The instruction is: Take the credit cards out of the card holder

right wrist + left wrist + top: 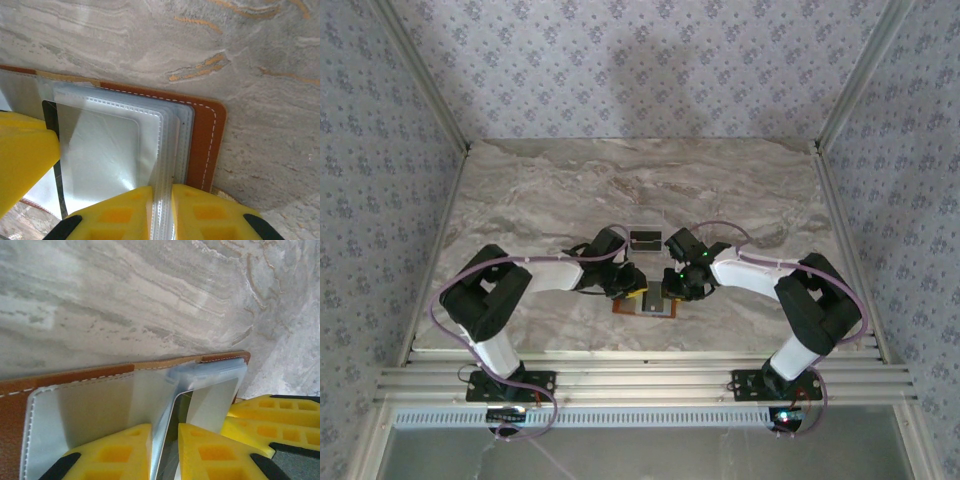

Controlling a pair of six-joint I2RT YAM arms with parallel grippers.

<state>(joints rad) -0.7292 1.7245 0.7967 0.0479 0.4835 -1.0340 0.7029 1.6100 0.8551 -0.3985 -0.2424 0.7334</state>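
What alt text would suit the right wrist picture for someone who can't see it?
The yellow right pincer pinches the edge of a stack of clear plastic sleeves, fanned out from an open orange-brown leather card holder. The holder lies flat on a grey marbled table.

Grey marble-look table (570, 180), floral-patterned walls (640, 60), aluminium rails (640, 380).

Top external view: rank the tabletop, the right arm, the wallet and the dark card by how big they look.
1. tabletop
2. right arm
3. wallet
4. dark card
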